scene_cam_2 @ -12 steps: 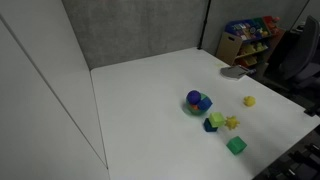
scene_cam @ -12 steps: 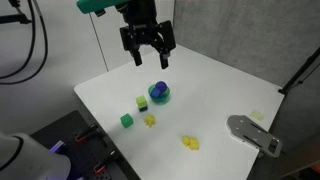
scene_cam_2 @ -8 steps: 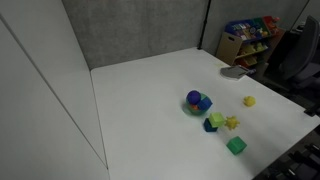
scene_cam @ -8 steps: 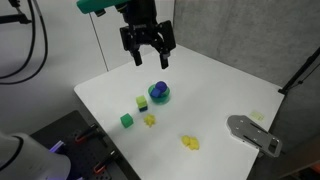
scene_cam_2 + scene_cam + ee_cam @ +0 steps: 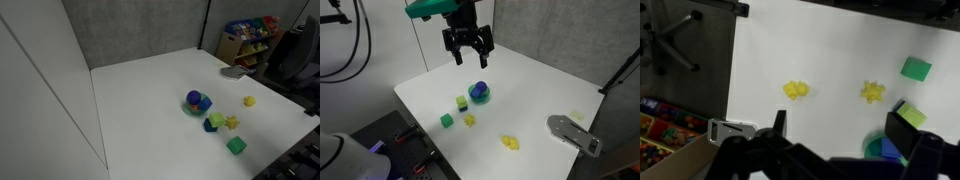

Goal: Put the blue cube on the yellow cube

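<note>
1. Green cube [image 5: 446,121]: on the white table [image 5: 550,90], well below my gripper and out to its left in an exterior view; stands alone.
2. The yellow cube [image 5: 461,102]: pale lime, on top of the blue cube, below my fingers and slightly left. The blue cube [image 5: 207,126] sits on the table just under it; in the wrist view it shows as a dark block [image 5: 896,108] against the lime one [image 5: 911,118].
3. Yellow irregular piece [image 5: 469,120]: low beneath me, between the green cube and the dish.
4. My gripper [image 5: 469,62]: high above the table, fingers spread apart, nothing between them.
5. Round blue-teal dish [image 5: 479,93]: almost straight under me, with a blue ball-like piece in it.
6. Second yellow piece [image 5: 509,143]: below and to my right, well apart from the cubes.
7. Grey flat object [image 5: 572,133]: farthest right, at the table edge (what it is, I cannot tell).
</note>
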Motion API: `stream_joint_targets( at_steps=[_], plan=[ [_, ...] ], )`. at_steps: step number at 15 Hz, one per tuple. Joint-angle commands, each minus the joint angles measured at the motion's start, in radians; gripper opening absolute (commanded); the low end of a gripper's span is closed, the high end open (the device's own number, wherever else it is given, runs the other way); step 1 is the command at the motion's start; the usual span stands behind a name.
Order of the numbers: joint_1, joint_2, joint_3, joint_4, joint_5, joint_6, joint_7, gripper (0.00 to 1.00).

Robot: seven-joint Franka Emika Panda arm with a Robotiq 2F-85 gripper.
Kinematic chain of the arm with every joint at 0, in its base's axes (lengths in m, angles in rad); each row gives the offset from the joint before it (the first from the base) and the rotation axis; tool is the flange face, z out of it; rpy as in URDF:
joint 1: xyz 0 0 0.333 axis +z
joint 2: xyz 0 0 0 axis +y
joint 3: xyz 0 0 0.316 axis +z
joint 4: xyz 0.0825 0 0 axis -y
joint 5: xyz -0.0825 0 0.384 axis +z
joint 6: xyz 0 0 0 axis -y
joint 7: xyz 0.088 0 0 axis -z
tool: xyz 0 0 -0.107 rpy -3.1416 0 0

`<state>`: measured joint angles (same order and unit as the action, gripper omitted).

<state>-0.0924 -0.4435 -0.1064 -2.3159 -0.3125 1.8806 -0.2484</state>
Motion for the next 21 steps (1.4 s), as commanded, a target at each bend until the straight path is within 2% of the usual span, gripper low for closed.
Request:
stream_joint_targets(
  at_steps=[1, 6, 13, 17, 21],
  plan=[
    [0.032, 0.089, 0.007, 0.060, 0.058, 0.043, 0.036, 1.00],
    [0.071, 0.215, 0.028, 0.116, 0.169, 0.146, 0.064, 1.00],
    [0.110, 0.426, 0.076, 0.166, 0.311, 0.403, 0.051, 1.00],
    [0.117, 0.571, 0.110, 0.187, 0.329, 0.546, 0.077, 1.00],
    [0.116, 0.682, 0.133, 0.230, 0.339, 0.580, 0.083, 1.00]
  ],
)
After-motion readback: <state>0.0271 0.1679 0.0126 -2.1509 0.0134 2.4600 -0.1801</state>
